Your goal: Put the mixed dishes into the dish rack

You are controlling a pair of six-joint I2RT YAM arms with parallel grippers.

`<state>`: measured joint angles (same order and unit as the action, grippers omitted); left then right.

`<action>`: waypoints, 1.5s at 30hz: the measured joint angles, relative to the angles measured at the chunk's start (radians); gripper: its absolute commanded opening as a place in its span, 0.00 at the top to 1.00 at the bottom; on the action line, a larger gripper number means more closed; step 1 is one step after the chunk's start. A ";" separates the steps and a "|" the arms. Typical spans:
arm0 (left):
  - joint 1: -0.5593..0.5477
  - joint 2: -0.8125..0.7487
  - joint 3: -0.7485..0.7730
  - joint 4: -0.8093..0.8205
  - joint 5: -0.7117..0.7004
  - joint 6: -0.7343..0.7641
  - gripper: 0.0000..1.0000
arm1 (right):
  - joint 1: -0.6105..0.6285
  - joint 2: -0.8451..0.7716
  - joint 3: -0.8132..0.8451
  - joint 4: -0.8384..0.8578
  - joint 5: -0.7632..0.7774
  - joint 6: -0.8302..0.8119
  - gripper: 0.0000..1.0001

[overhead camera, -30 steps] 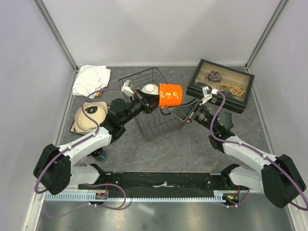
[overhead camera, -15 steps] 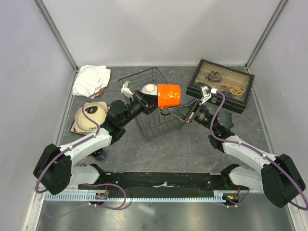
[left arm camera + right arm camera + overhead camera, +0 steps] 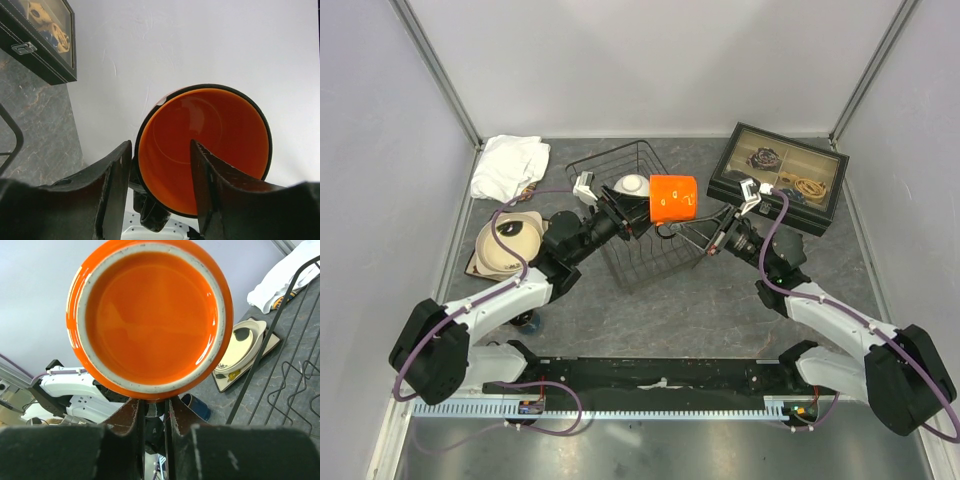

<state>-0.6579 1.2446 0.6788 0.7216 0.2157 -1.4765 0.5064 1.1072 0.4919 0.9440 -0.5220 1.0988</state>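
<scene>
The orange mug (image 3: pixel 674 198) hangs on its side in the air over the dish rack (image 3: pixel 642 262). My right gripper (image 3: pixel 670 230) is shut on the mug's dark handle (image 3: pixel 155 409), just under its base (image 3: pixel 150 315). My left gripper (image 3: pixel 638 208) is open: one finger (image 3: pixel 116 175) stands outside the rim and the other finger (image 3: pixel 202 175) inside the mug (image 3: pixel 220 130), with gaps on both sides. The white bowl (image 3: pixel 632 185) lies in the rack's far corner. The cream brown-rimmed plate (image 3: pixel 505 240) rests on the square flower-patterned plate (image 3: pixel 485 268) at the left.
A white folded cloth (image 3: pixel 510 165) lies at the back left. The black glass-lidded box (image 3: pixel 778 178) sits at the back right, close to the right arm. The two plates (image 3: pixel 245 347) and rack wires (image 3: pixel 292 375) also show in the right wrist view.
My left gripper has opened off the mug's rim. The right gripper stays on the handle and now carries the mug, which has barely shifted.
</scene>
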 measured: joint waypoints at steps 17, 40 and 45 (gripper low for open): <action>0.053 -0.236 -0.146 -0.227 -0.095 0.049 0.42 | -0.034 -0.100 0.117 -0.346 0.027 -0.180 1.00; 0.063 -0.629 0.220 -1.358 -0.625 0.647 0.40 | 0.211 0.610 1.158 -1.308 0.499 -0.772 1.00; 0.063 -0.684 0.266 -1.505 -0.710 0.697 0.39 | 0.266 0.782 1.339 -1.397 0.630 -0.808 1.00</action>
<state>-0.5949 0.5602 0.9447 -0.7830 -0.4946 -0.7799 0.7719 1.8893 1.8309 -0.4530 0.1078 0.2905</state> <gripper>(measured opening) 0.605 0.201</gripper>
